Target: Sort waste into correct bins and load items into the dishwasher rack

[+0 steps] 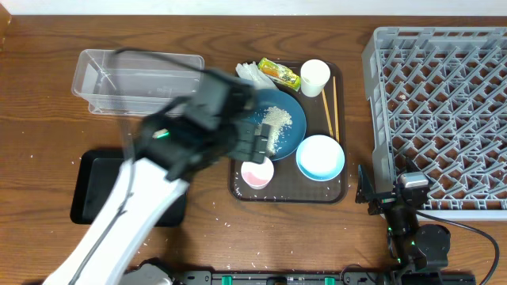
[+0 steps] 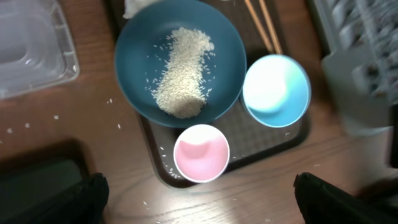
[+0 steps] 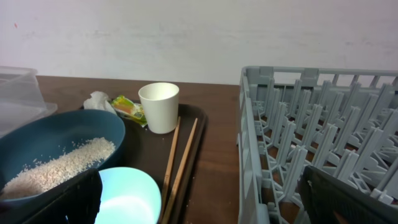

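Left fingers (image 2: 87,199): spread wide, empty, above serving tray (image 2: 267,142); pink cup (image 2: 201,153) centred beneath.
Approach: probably cup first; descend straight, straddle rim, avoid touching plate (image 2: 140,59).
Rice (image 2: 181,74): heaped on plate; keep level.
Right fingers (image 3: 68,202): wide, empty, beside rack (image 3: 311,137).
Obscured: blurred left arm (image 1: 142,198) overhead covers plate's left edge, part of clear tub (image 1: 103,75), black tray (image 1: 89,190).
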